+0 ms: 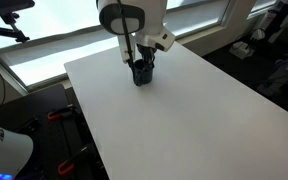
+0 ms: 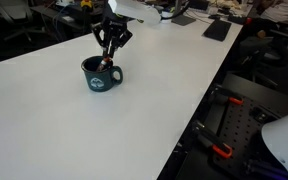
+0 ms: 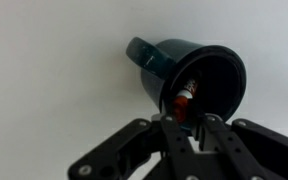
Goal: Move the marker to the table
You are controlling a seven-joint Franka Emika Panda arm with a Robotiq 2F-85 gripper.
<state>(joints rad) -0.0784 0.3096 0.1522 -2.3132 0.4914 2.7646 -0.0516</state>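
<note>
We see the marker (image 3: 184, 98) standing inside the dark mug (image 3: 199, 78). In the wrist view a red-and-white end shows against the mug's dark inside, toward the 7 o'clock side of the opening. The mug's handle (image 3: 144, 55) sticks out at about 10 o'clock there.

The mug (image 2: 102, 76) stands upright on the white table (image 2: 44, 120). In an exterior view it sits toward 11 o'clock from the middle of the table (image 1: 184, 120), not far from the far edge.

The arm (image 1: 124, 18) comes down from 12 o'clock over the mug (image 1: 142, 72), and the jaws reach right to its mouth. In the wrist view they enter from 6 o'clock, drawn in narrow, with the marker's end just past their tips. We cannot tell whether they actually pinch the marker or only stand close on either side of it. The rest of the marker is hidden by the mug's wall in both exterior views.
</note>
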